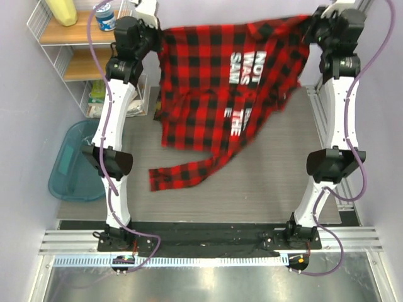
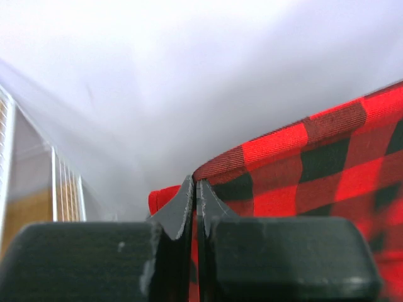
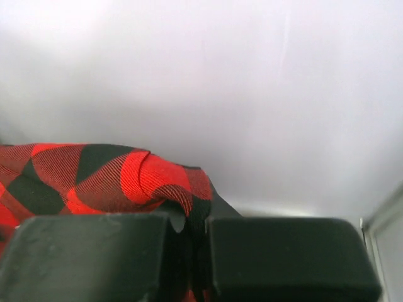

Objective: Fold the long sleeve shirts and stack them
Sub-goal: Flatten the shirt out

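A red-and-black plaid long sleeve shirt (image 1: 227, 82) with white lettering hangs spread between both raised arms at the back of the table, one sleeve trailing down onto the grey tabletop (image 1: 182, 173). My left gripper (image 1: 158, 33) is shut on its upper left edge; the left wrist view shows the red check cloth (image 2: 302, 170) pinched between the closed fingers of the left gripper (image 2: 196, 189). My right gripper (image 1: 308, 25) is shut on the upper right edge, where the right wrist view shows bunched cloth (image 3: 113, 176) clamped in the right gripper (image 3: 192, 220). No yellow shirt is in view.
A wire shelf rack (image 1: 69, 50) with a yellow item and a jar stands at the back left. A teal plastic bin (image 1: 75, 163) sits on the left side of the table. A light wall is close behind both grippers.
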`<state>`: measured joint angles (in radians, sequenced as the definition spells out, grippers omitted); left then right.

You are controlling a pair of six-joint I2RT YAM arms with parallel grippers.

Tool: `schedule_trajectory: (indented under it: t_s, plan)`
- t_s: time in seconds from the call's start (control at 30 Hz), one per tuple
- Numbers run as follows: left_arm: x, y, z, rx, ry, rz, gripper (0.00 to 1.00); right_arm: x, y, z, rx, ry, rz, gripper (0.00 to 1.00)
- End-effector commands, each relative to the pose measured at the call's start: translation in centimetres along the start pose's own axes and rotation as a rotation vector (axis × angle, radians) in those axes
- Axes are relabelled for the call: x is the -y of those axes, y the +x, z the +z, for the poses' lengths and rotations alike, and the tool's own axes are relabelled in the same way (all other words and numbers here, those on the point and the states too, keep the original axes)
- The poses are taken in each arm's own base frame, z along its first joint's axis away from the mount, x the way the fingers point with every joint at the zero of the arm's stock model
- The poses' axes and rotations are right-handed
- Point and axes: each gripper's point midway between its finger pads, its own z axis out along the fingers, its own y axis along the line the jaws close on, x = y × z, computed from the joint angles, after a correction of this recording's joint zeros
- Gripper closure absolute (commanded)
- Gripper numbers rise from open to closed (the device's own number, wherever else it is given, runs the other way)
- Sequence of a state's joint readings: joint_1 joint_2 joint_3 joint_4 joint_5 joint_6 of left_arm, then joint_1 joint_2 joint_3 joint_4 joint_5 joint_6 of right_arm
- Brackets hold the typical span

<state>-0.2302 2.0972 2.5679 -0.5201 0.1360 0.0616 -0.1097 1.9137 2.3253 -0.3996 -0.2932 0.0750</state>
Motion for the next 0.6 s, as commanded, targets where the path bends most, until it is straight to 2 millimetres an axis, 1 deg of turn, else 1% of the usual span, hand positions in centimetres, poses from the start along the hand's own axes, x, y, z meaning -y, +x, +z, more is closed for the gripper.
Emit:
schedule_trajectory:
  t_s: [0.0, 0.03, 0.07, 0.1, 0.13, 0.17, 0.2, 0.23, 0.27, 0.3, 0.33, 0.37, 0.4, 0.43, 0.47, 0.5, 0.53, 0.57]
  plan:
    - [-8.0, -23.9, -15.6, 0.760, -0.263, -0.093, 1.00, -2.4, -27.7, -17.0, 0.819, 0.138, -0.048, 0.99]
    - [-8.5, -25.0, -16.6, 0.857, -0.261, -0.102, 1.00, -3.6, -30.4, -20.3, 0.949, 0.123, -0.069, 0.99]
    - [-8.5, -26.7, -19.1, 0.919, -0.249, -0.080, 1.00, -4.0, -31.5, -22.1, 1.007, 0.128, -0.080, 0.99]
    - [-8.2, -27.9, -20.8, 0.955, -0.237, -0.057, 1.00, -4.6, -31.8, -24.4, 1.040, 0.139, -0.086, 0.99]
    - [-8.2, -28.9, -22.2, 0.985, -0.232, -0.045, 1.00, -5.2, -32.6, -26.2, 1.099, 0.135, -0.111, 0.99]
    - [-9.2, -28.9, -22.8, 0.988, -0.234, -0.030, 1.00, -5.3, -32.5, -26.6, 1.092, 0.144, -0.130, 0.99]
    - [-9.1, -28.8, -23.2, 0.983, -0.186, -0.016, 1.00, -5.9, -31.6, -26.9, 1.056, 0.125, -0.150, 0.99]
    - [-8.8, -28.4, -23.0, 0.962, -0.154, 0.010, 1.00, -6.0, -30.5, -26.3, 1.016, 0.112, -0.174, 0.99]
    - [-9.7, -25.1, -20.1, 0.860, -0.137, 0.005, 1.00, -6.1, -29.2, -25.9, 0.980, 0.115, -0.213, 0.99]
    - [-7.7, -24.6, -21.0, 0.826, -0.055, 0.077, 1.00, -6.2, -25.4, -24.0, 0.871, 0.074, -0.247, 0.99]
    - [-7.2, -22.5, -19.9, 0.765, -0.025, 0.092, 1.00, -6.2, -23.1, -23.1, 0.803, 0.057, -0.271, 0.99]
    - [-7.3, -15.7, -16.2, 0.606, 0.018, 0.044, 1.00, -6.2, -20.3, -21.9, 0.721, 0.034, -0.285, 0.99]
    - [-6.4, -13.0, -15.7, 0.544, 0.067, 0.078, 1.00, -5.8, -14.3, -20.3, 0.561, 0.006, -0.303, 0.99]
    - [-4.5, -11.2, -16.8, 0.506, 0.126, 0.093, 1.00, -5.8, -10.5, -19.5, 0.464, -0.029, -0.316, 0.99]
    - [-4.3, -5.2, -15.3, 0.388, 0.147, 0.037, 1.00, -5.0, -3.2, -17.6, 0.296, -0.062, -0.307, 0.99]
    - [-3.6, -2.1, -15.1, 0.322, 0.182, 0.064, 1.00, -4.7, 0.9, -17.8, 0.189, -0.071, -0.334, 0.99]
    - [-1.3, -0.8, -16.2, 0.288, 0.268, 0.095, 1.00, -5.0, 3.1, -19.2, 0.144, -0.081, -0.351, 0.99]
    - [-0.6, 1.3, -16.3, 0.240, 0.280, 0.106, 1.00, -4.6, 7.8, -19.4, 0.045, -0.093, -0.357, 0.99]
